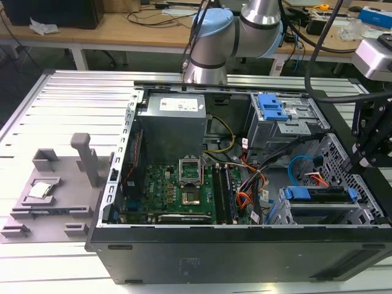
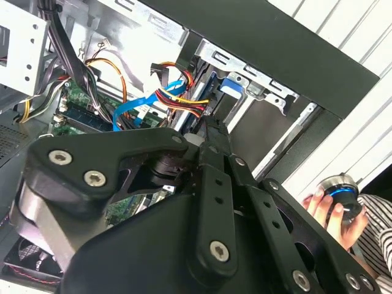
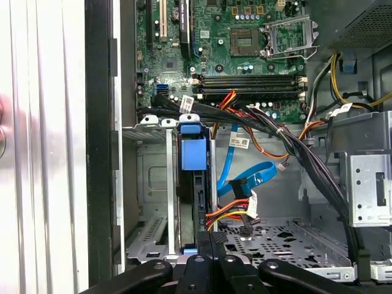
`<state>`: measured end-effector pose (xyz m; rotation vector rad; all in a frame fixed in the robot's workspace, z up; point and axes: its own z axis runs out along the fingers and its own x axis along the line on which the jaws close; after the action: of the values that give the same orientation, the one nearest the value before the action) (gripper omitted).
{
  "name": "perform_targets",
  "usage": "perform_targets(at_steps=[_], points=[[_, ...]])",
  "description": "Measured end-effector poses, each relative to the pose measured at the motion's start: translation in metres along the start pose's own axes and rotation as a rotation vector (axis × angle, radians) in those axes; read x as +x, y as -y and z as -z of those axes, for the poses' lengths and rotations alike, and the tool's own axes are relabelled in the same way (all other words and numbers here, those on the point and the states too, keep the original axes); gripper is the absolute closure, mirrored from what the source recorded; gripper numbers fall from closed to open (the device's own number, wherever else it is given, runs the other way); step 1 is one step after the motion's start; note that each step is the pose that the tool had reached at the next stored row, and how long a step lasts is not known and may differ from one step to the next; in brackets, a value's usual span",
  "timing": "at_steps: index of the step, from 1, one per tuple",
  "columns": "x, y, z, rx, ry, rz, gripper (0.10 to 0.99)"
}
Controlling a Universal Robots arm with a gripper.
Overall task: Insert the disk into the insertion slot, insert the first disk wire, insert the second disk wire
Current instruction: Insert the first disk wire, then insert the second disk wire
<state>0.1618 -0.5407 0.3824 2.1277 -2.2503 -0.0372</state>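
Observation:
The disk [image 1: 321,191] sits on edge inside the insertion slot [image 1: 318,211], the silver cage at the case's front corner on the exterior view's right. Its blue carrier tab [image 3: 195,153] and dark edge [image 3: 199,202] show between the cage walls [image 3: 170,184]. My gripper [image 3: 211,240] is shut, with its fingertips just off the disk's near end and nothing visible between them. The first disk wire [image 3: 229,213], a red, orange and black bundle, hangs loose beside the disk. The second disk wire [image 3: 252,176], light blue, loops just past it. Both wires also appear beyond the gripper [image 2: 211,130].
The open case holds a motherboard [image 1: 177,190], a grey power supply [image 1: 171,122] and a taller cage with a blue latch [image 1: 272,107]. Black cable bundles [image 3: 294,153] cross beside the slot. A hand [image 2: 324,208] holds a round knob outside the case. A grey fixture [image 1: 55,190] lies on the table.

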Motion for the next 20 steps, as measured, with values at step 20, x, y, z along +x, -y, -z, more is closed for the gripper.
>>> perform_targets(at_steps=[20], points=[[-0.0214,-0.0126,-0.0011,0.000,0.0013,0.000,0.784]])
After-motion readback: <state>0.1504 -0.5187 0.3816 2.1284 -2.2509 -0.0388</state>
